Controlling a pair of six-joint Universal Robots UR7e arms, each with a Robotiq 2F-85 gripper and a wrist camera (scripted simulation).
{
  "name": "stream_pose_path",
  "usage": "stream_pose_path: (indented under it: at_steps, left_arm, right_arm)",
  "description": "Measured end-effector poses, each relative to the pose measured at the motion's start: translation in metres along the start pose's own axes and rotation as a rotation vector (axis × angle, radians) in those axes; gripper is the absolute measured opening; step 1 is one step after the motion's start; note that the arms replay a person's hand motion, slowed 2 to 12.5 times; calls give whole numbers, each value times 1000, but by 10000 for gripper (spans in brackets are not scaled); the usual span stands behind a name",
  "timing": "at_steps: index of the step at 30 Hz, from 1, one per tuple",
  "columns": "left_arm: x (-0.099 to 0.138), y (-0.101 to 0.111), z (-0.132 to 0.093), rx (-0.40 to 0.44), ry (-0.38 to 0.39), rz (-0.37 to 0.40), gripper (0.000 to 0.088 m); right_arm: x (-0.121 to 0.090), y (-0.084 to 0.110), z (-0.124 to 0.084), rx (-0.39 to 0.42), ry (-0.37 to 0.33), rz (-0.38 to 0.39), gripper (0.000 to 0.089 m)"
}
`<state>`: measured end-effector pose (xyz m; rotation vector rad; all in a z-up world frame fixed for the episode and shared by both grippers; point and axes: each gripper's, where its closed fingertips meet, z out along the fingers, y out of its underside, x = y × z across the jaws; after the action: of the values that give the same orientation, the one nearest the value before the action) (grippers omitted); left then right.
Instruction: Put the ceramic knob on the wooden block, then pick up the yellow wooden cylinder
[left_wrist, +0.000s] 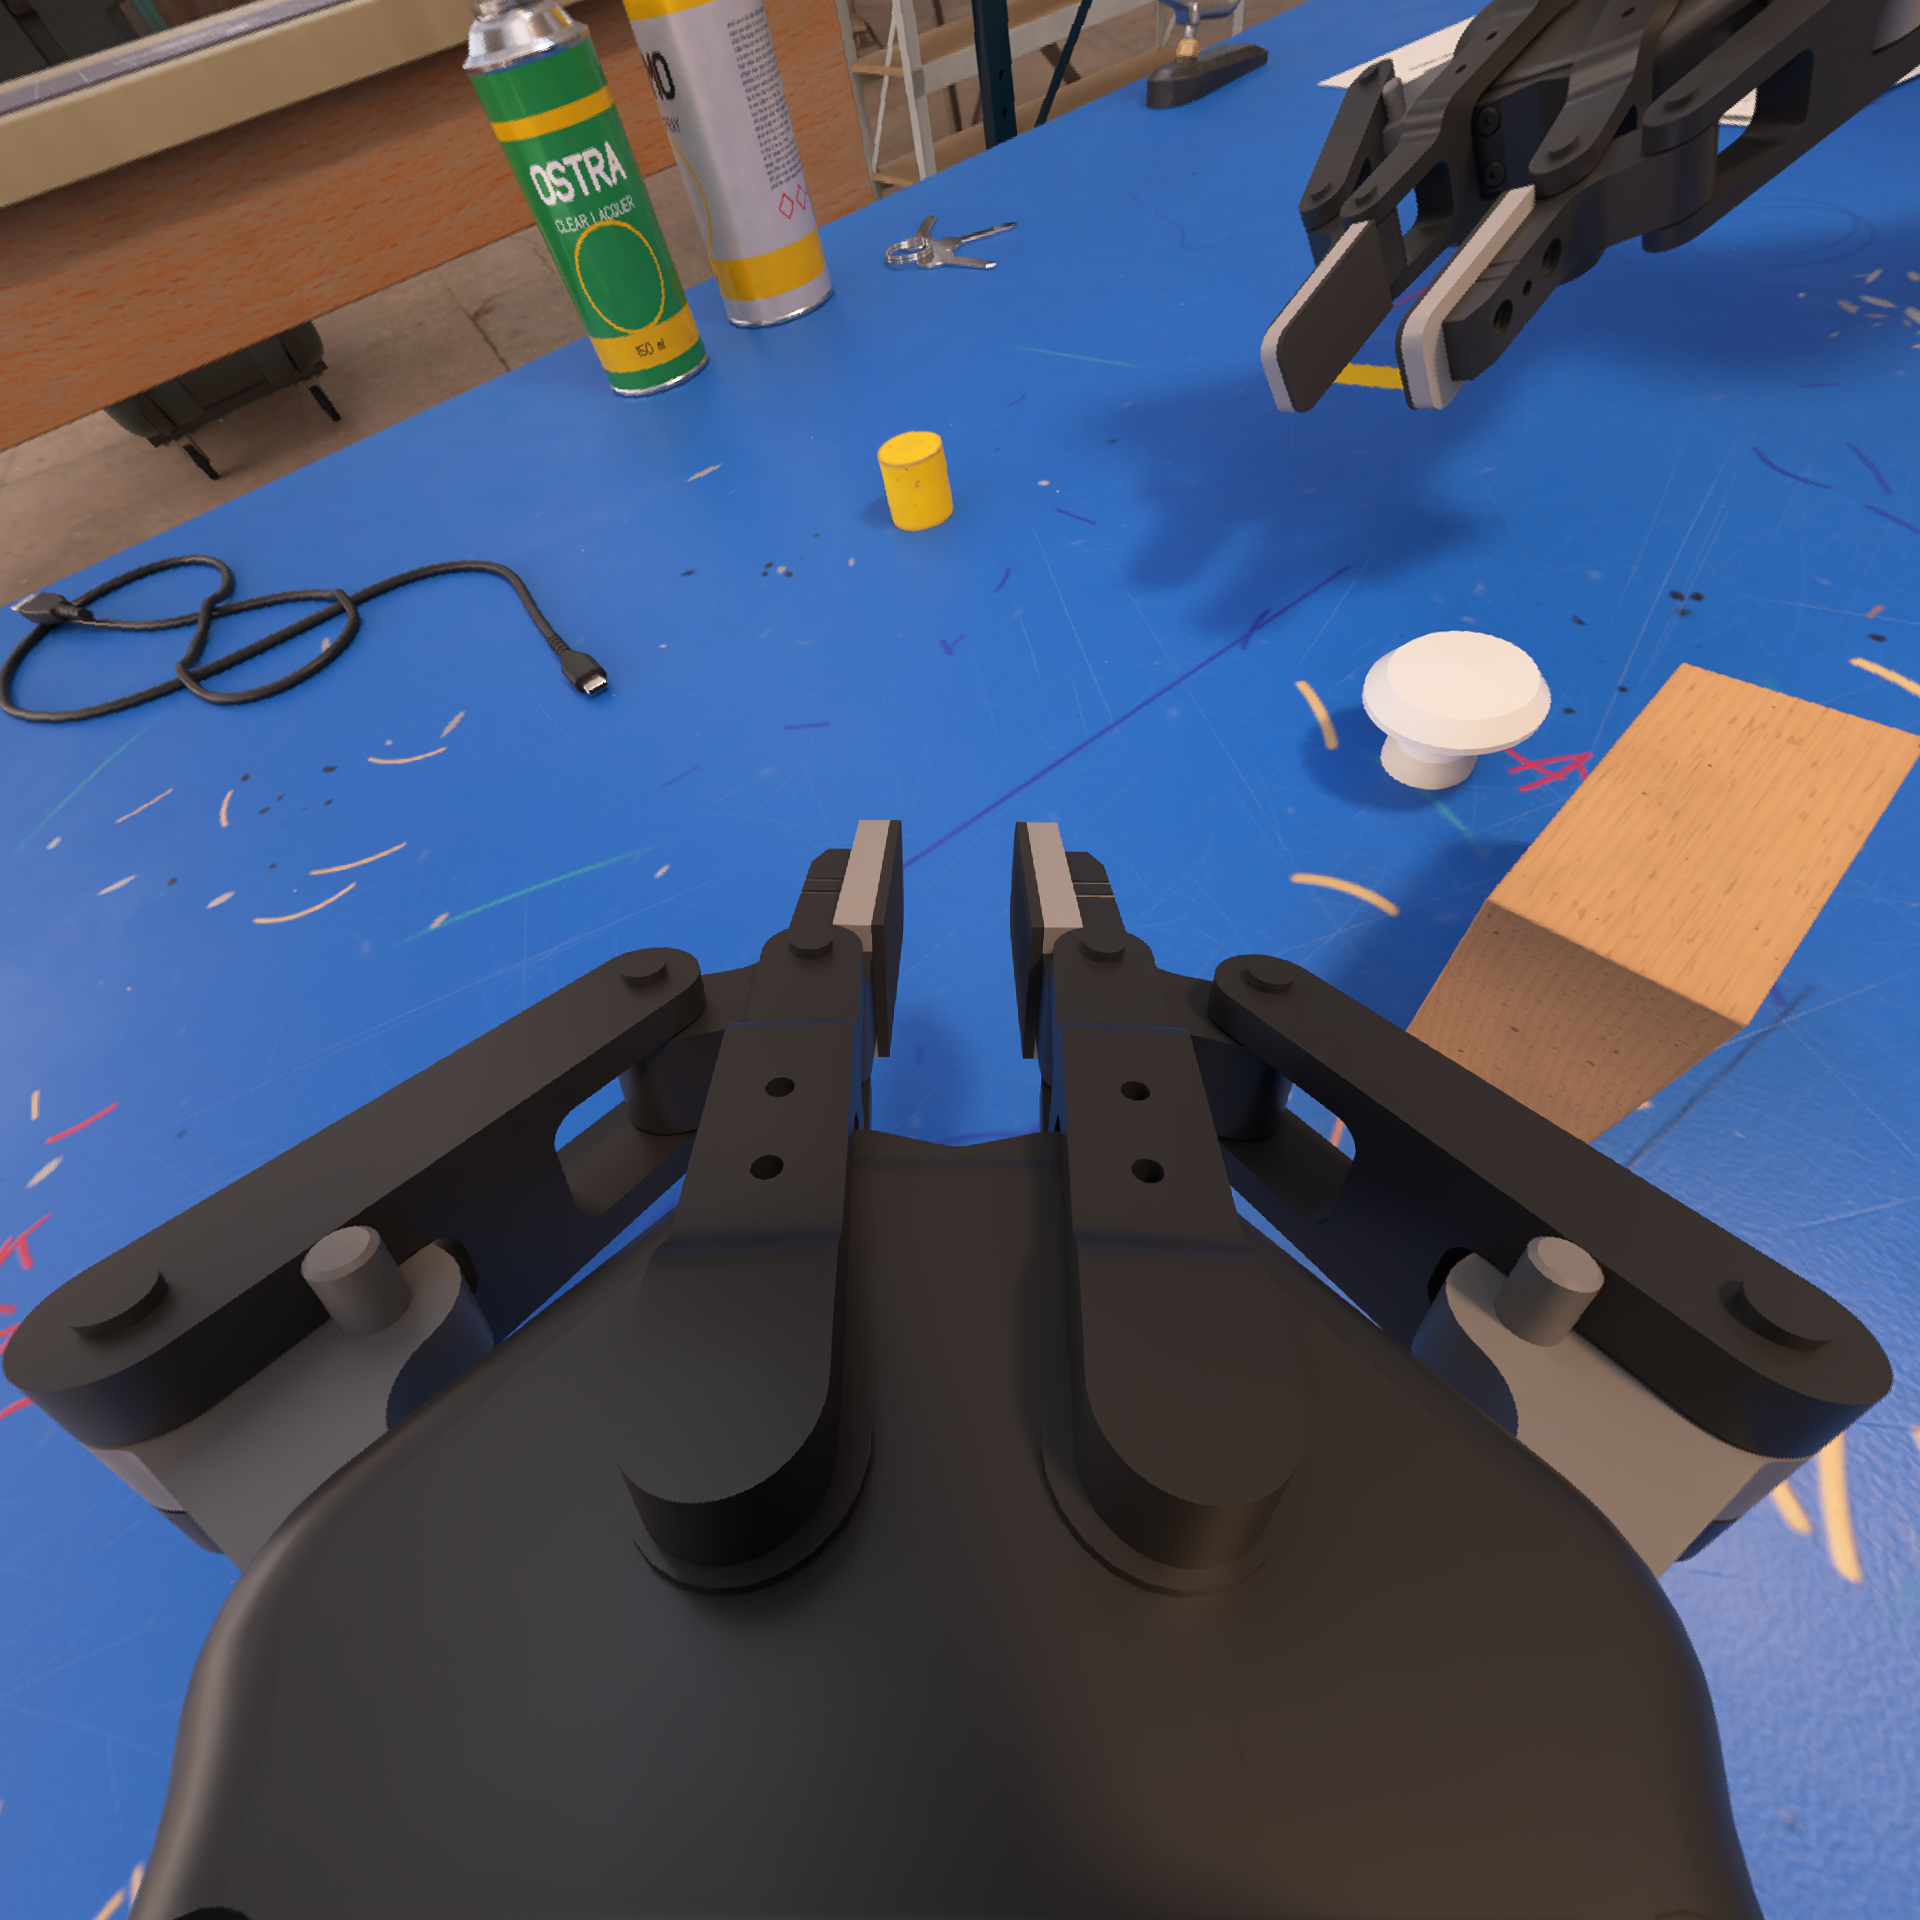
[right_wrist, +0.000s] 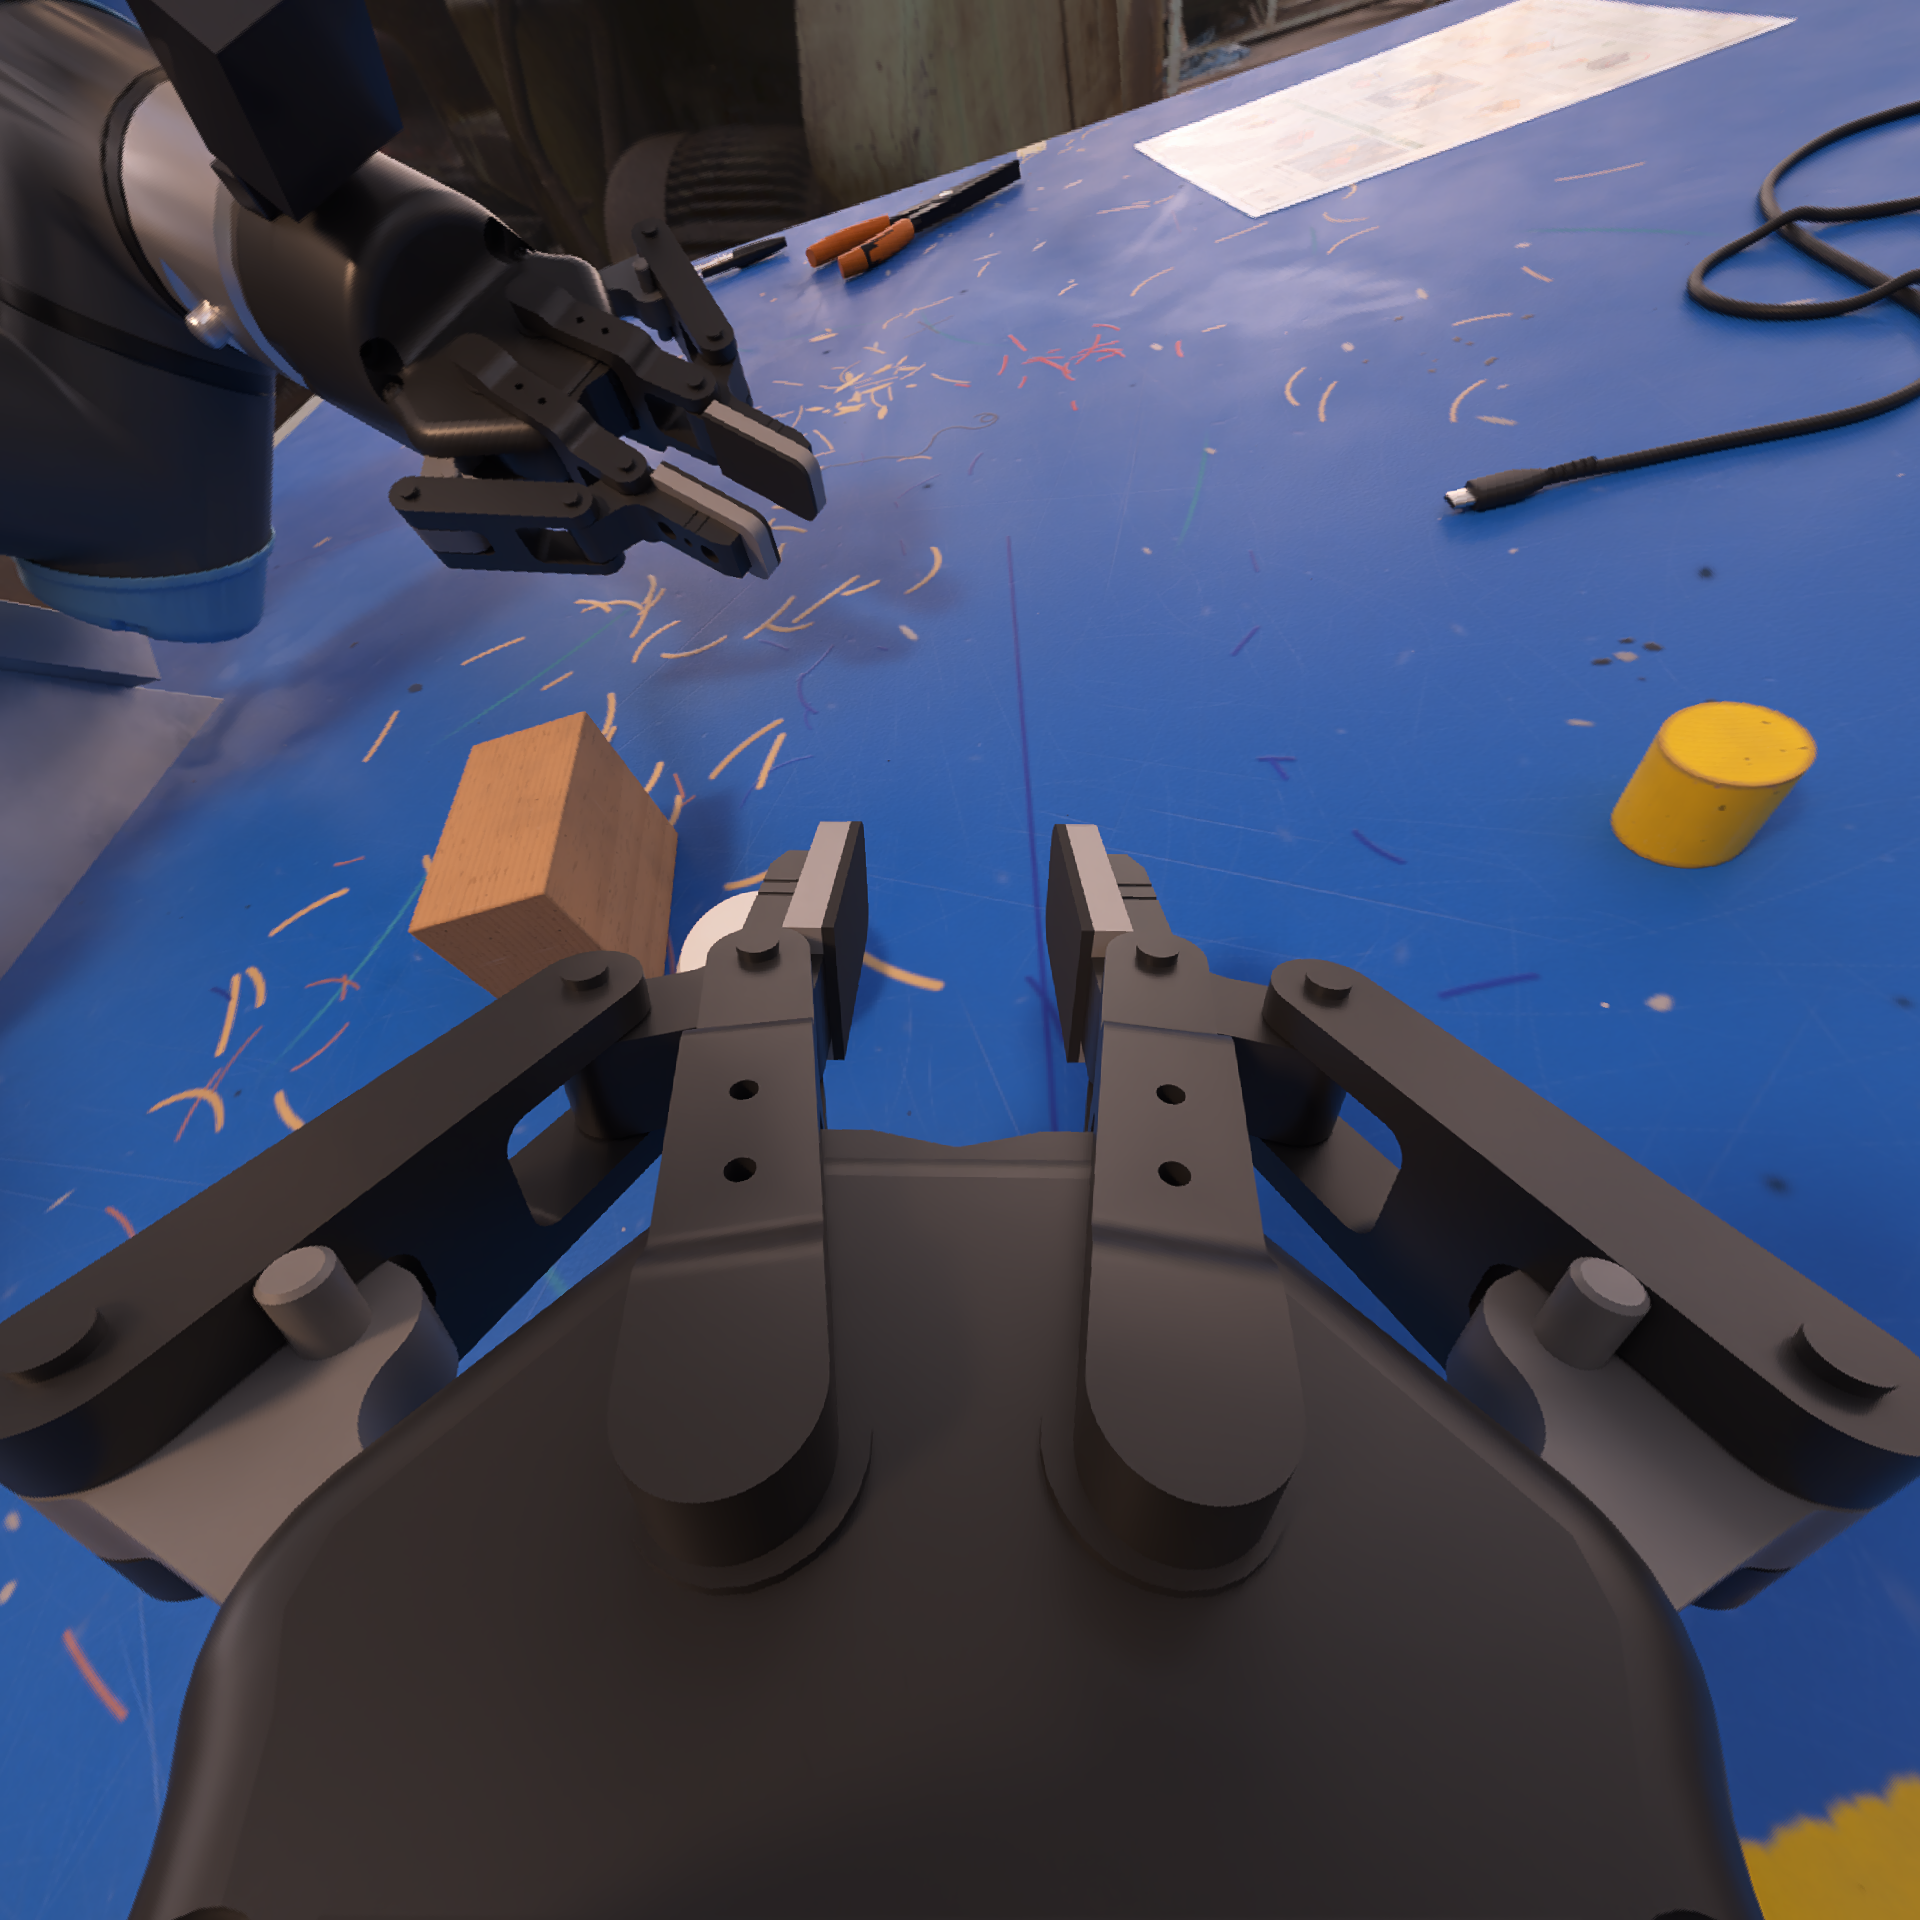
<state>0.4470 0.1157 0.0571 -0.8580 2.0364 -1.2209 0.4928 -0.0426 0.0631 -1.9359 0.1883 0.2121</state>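
The white ceramic knob (left_wrist: 1455, 701) stands on the blue table, just left of the wooden block (left_wrist: 1662, 894). The yellow wooden cylinder (left_wrist: 914, 480) stands upright farther off, apart from both. My left gripper (left_wrist: 956, 847) is open and empty above the table, short of the knob and to its left. My right gripper (right_wrist: 956, 847) is open and empty; in the left wrist view it (left_wrist: 1361, 379) hovers at the upper right. In the right wrist view the block (right_wrist: 551, 852) is at the left, the knob (right_wrist: 717, 930) peeks from behind my left finger, and the cylinder (right_wrist: 1714, 784) is at the right.
Two spray cans (left_wrist: 592, 208) (left_wrist: 743, 156) stand at the far left edge, keys (left_wrist: 945, 244) beside them. A black cable (left_wrist: 260, 634) lies at the left. In the right wrist view, pliers (right_wrist: 883, 234), a pen (right_wrist: 743, 255) and a paper sheet (right_wrist: 1455, 94) lie far off.
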Motion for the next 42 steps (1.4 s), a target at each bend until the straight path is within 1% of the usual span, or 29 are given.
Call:
stream_pose_path:
  at_steps: [6,11,16,19,21,24,27,29,34,38,42]
  left_arm:
    - [2,0,0,0,5,16,211]
    - [4,2,2,-17,17,34,236]
    - [8,3,4,-31,31,51,266]
    - [9,4,4,-35,41,54,287]
    - [10,4,4,-35,52,54,302]
    - [12,4,4,-35,76,52,338]
    - [15,4,3,-34,103,49,395]
    - [15,4,3,-33,113,42,412]
    - [13,4,1,-25,119,11,416]
    - [11,3,0,-17,124,-11,416]
    - [9,3,0,-15,124,-25,415]
  right_arm:
    - [4,-5,-7,-10,38,-14,334]
    - [1,-10,-9,-24,53,-20,359]
    - [-12,-15,-2,-51,45,-29,471]
    - [-22,-15,6,-79,47,-32,550]
    - [-27,-14,13,-102,60,-34,596]
    - [-32,-11,23,-140,101,-32,666]
    - [-34,-7,32,-175,151,-25,704]
    - [-35,-3,38,-197,190,-11,733]
    - [-30,8,46,-245,292,44,820]
    - [-29,16,51,-267,330,76,845]
    - [-25,24,52,-297,377,77,852]
